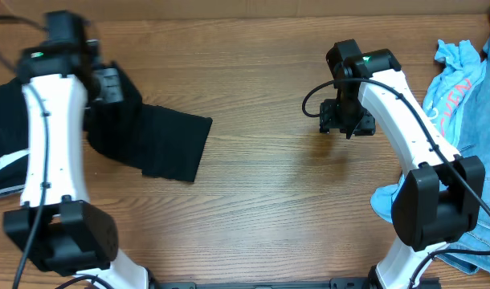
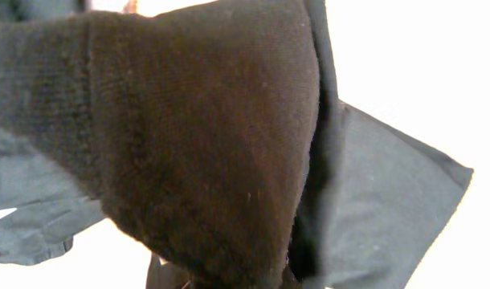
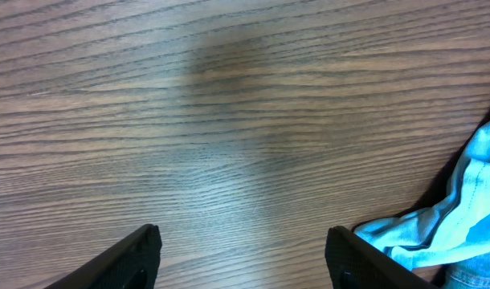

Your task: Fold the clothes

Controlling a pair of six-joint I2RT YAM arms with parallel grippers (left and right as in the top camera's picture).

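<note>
A black garment [image 1: 161, 140] lies on the left of the wooden table, one part folded flat. My left gripper [image 1: 108, 84] is at its upper edge and appears shut on the black cloth, which fills the left wrist view [image 2: 205, 144] and hides the fingers. My right gripper [image 1: 345, 120] hovers open and empty over bare wood at centre right; its two fingers show in the right wrist view [image 3: 241, 257]. A light blue garment [image 1: 458, 80] lies at the far right, and a corner of it shows in the right wrist view [image 3: 438, 217].
More black cloth with a white stripe [image 1: 8, 160] lies at the left edge. Blue denim cloth [image 1: 478, 217] is piled at the right front near the right arm's base. The wooden table [image 1: 269, 201] is bare in the middle.
</note>
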